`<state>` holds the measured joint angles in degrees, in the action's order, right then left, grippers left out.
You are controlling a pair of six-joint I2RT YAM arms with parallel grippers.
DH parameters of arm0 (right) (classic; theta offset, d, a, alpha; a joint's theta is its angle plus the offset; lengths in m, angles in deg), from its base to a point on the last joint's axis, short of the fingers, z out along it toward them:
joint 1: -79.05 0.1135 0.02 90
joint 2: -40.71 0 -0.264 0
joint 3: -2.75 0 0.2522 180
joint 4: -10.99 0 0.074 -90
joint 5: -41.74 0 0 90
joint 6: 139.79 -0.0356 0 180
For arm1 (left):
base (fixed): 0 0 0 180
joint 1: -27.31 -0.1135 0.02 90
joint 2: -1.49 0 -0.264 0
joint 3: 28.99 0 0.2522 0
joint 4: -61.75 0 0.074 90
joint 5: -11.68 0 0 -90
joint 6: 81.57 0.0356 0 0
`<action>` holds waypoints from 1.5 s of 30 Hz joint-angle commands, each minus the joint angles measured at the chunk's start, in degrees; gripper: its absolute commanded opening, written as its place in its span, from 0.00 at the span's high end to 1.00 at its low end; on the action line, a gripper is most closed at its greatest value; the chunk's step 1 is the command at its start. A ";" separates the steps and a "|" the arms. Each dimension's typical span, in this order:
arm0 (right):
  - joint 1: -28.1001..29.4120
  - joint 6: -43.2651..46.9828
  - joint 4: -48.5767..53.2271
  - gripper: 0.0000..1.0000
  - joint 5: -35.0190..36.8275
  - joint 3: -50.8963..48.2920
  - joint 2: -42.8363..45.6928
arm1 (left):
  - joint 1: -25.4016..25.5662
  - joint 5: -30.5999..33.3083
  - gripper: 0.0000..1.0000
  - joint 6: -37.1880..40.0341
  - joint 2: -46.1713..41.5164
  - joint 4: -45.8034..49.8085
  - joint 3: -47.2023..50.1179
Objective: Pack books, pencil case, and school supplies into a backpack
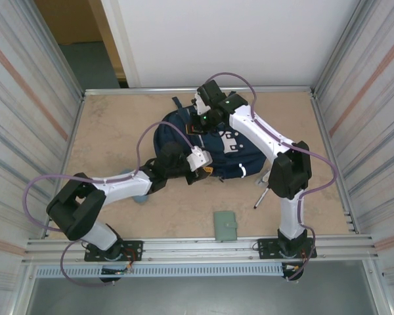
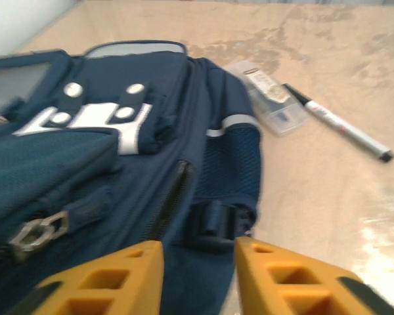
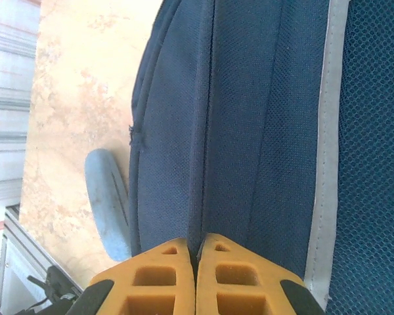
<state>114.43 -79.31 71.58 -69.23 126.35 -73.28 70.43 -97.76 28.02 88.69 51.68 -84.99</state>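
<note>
Currently I have the backpack point(image 1: 224, 157) lying flat in the middle of the table point(image 1: 115, 131), slightly above centre in the overhead frame, with both arms reaching onto it. My left gripper point(image 2: 198, 252) sits at the bottom edge of its wrist view, low over the bag's near side. Its fingers point(image 2: 111, 282) stand apart with navy fabric showing in the gap, and a black buckle lies just beyond them. I cannot tell whether they pinch anything. My right gripper point(image 3: 196, 241) is clenched, its fingers pressed together with the tips against a long seam of the bag. Whether any fabric is caught between them I cannot tell. The pencil case point(image 3: 108, 203) lies on the table just beside the bag, at the lower left of the right wrist frame. In the upper right of the left wrist view, the packet point(image 2: 269, 98) rests beside the bag's mesh pocket, and the marker point(image 2: 341, 125) lies next to it on the bare table. The booklet point(image 1: 225, 225) sits well apart from the bag at lower centre of the overhead frame, near the front rail.
</note>
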 commanded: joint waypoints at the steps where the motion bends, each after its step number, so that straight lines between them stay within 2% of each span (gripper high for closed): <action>1: 0.98 -1.11 -0.10 1.00 -4.41 3.00 1.07 | -0.31 8.87 0.72 4.99 -1.57 -7.54 2.58; 5: 1.01 0.10 0.66 1.00 -3.43 3.01 1.71 | -0.04 11.28 0.74 10.46 -2.92 -11.72 6.62; 10: 0.37 0.96 1.24 1.00 -2.95 3.10 2.45 | -0.83 12.72 0.71 12.87 -3.10 -19.24 11.67; 15: 0.66 1.33 0.89 1.00 -2.10 2.79 3.07 | -0.98 12.84 0.67 12.28 -0.90 -20.70 11.20; 21: 1.32 1.09 0.63 1.00 -2.93 3.17 2.77 | -0.58 17.90 0.68 10.61 2.36 -24.70 10.49; 25: 2.16 1.09 0.63 1.00 -3.62 3.56 2.57 | -0.51 17.56 0.68 7.93 4.05 -25.47 10.03; 28: 2.66 0.68 0.34 1.00 -3.46 3.92 2.34 | -0.50 15.26 0.68 2.56 5.06 -27.48 10.46; 31: 2.99 0.56 0.84 1.00 -3.58 4.85 2.32 | -0.40 15.84 0.68 -1.55 7.37 -31.39 11.38; 37: 3.71 -0.07 0.48 1.00 -2.58 5.16 2.85 | 1.47 20.80 0.75 -6.31 10.35 -34.96 11.66; 41: 4.25 -0.62 0.57 1.00 -1.70 5.21 3.47 | 2.51 29.06 0.78 -8.84 12.18 -36.64 10.71; 45: 5.29 -1.02 -0.32 1.00 -0.70 5.21 4.72 | 2.24 29.48 0.81 -8.23 11.70 -33.43 9.29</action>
<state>117.29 -79.33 72.87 -65.78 128.05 -73.26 73.40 -73.26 21.59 100.05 17.82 -73.67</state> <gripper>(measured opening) 0.043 0.195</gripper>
